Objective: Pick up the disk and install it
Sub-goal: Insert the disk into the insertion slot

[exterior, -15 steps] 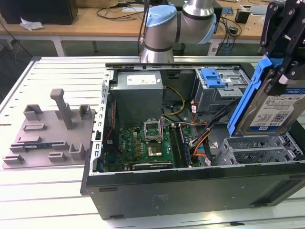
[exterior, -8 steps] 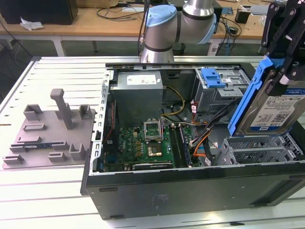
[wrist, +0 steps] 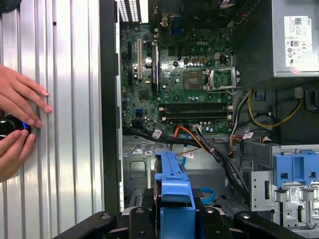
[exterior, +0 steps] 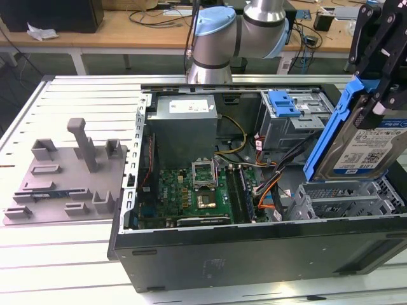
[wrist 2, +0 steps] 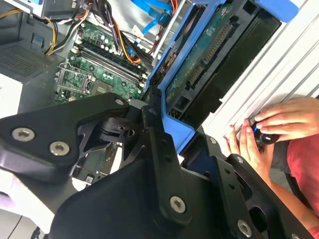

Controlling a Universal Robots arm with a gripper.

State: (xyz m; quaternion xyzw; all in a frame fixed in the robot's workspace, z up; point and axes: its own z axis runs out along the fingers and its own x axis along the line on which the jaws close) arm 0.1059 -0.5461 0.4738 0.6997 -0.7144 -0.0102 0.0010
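The disk (exterior: 364,151), a silver drive with a blue-and-white label in a blue carrier bracket, hangs tilted on edge over the open computer case (exterior: 254,254), at the exterior view's right. My black gripper (exterior: 376,95) holds its upper end. Below it sits an empty grey drive bay (exterior: 343,202). In the second wrist view the disk's (wrist 2: 209,55) green circuit-board underside faces the camera, and the gripper (wrist 2: 160,117) clamps the blue frame. The first wrist view looks along the blue carrier edge of the disk (wrist: 173,186) from the gripper (wrist: 174,221) down into the case.
A grey drive cage (exterior: 299,127) with a blue latch (exterior: 283,103) stands behind the bay. The motherboard (exterior: 191,190), cables and power supply (exterior: 184,121) fill the case. A grey fixture plate (exterior: 63,178) with posts lies at the exterior view's left. A person's hands (wrist: 20,112) rest beside the case.
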